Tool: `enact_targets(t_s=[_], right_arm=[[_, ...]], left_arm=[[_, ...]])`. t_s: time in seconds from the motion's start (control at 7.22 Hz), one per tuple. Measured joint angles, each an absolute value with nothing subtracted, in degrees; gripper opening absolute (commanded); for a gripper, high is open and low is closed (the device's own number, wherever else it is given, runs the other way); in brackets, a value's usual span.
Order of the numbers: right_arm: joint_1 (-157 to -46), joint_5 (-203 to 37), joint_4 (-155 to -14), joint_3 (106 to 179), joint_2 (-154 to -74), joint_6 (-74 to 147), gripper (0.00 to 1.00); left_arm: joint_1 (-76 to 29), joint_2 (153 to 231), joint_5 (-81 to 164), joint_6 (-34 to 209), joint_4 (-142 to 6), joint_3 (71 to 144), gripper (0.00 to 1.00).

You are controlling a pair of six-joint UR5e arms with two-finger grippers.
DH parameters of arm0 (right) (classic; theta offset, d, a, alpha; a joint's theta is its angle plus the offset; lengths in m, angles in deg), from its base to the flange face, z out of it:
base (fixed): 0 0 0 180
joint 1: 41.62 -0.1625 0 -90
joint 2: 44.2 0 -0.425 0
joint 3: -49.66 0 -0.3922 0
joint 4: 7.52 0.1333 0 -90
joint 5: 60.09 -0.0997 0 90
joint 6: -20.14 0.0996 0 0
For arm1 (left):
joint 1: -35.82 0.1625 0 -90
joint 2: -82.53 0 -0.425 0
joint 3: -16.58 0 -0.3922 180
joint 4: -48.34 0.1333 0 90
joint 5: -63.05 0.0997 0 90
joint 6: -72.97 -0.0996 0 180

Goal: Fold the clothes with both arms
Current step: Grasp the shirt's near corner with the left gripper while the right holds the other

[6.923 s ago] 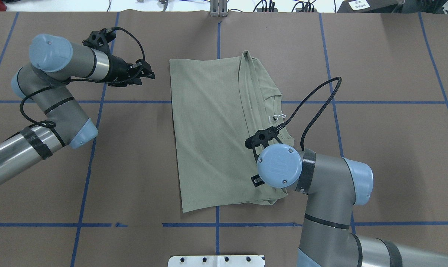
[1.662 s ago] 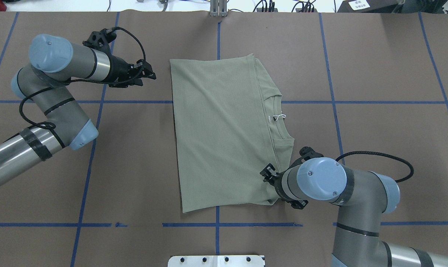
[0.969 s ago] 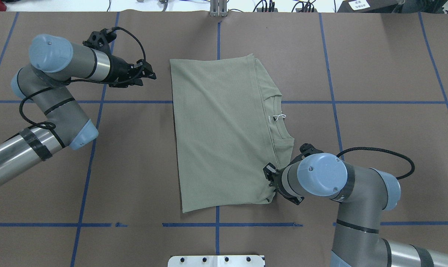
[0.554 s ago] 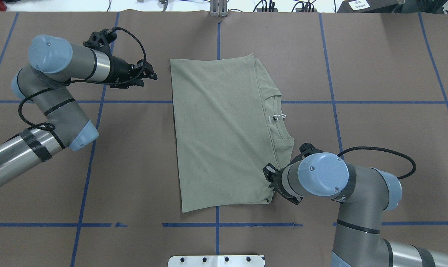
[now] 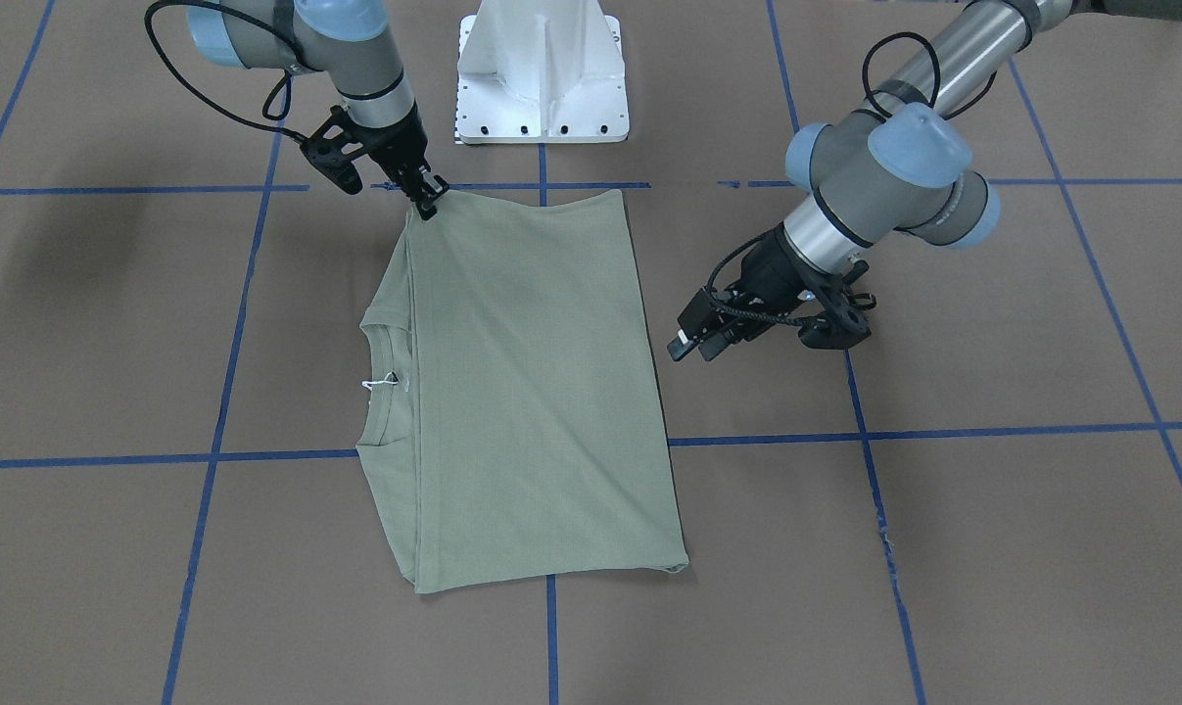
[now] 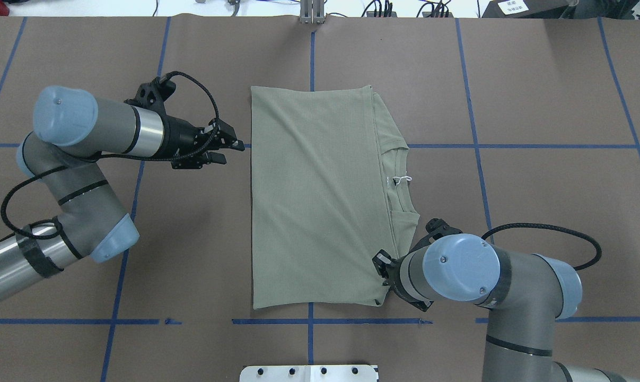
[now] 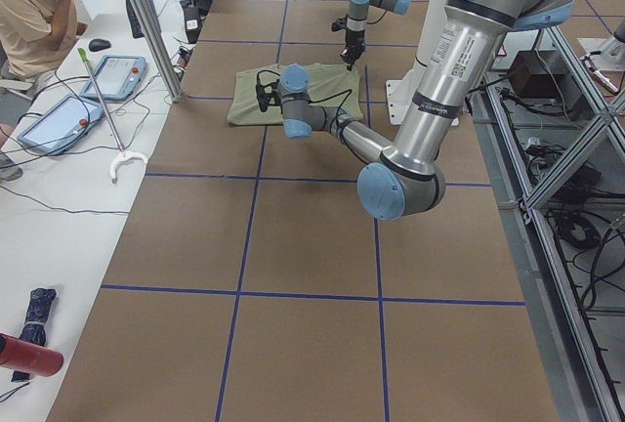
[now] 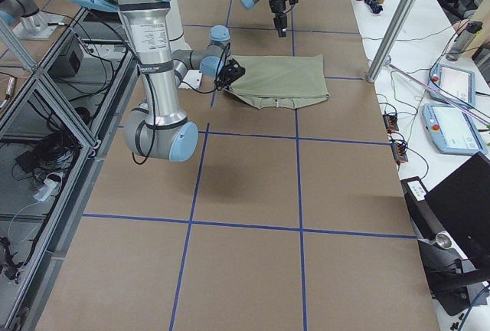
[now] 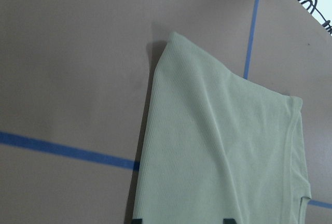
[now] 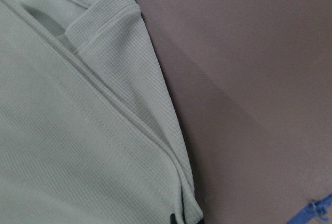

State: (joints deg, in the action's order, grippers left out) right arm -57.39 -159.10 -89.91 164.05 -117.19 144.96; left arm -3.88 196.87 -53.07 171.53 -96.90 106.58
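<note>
The shirt (image 6: 314, 201) lies folded in a flat rectangle at the middle of the table (image 6: 537, 79), with the collar toward my right arm. It is a soft, light knit, so I expect it to sag and to slide when pulled; the corners and the hem are the best holds. The right gripper (image 5: 426, 204) is closed on the near collar-side corner. The left gripper (image 6: 234, 150) is spread open just beside the opposite edge, not touching it. The white pedestal (image 5: 542, 73) stands apart from the shirt, and I judge it out of the way.
</note>
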Motion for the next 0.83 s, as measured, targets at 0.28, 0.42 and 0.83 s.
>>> enact_targets(t_s=[0.28,0.42,0.83], right_arm=[[-56.0,-158.6,-91.0,164.7,-117.2,145.1,0.00],[-55.6,-158.2,-91.5,164.8,-117.3,145.2,0.00],[-55.3,-157.9,-91.7,164.8,-117.6,145.2,0.00]], left_arm=[[1.6,192.5,-51.9,176.0,-96.7,111.9,0.69],[3.8,190.1,-51.1,177.2,-96.4,114.4,0.70],[9.1,188.8,-50.3,178.3,-90.4,117.1,0.71]])
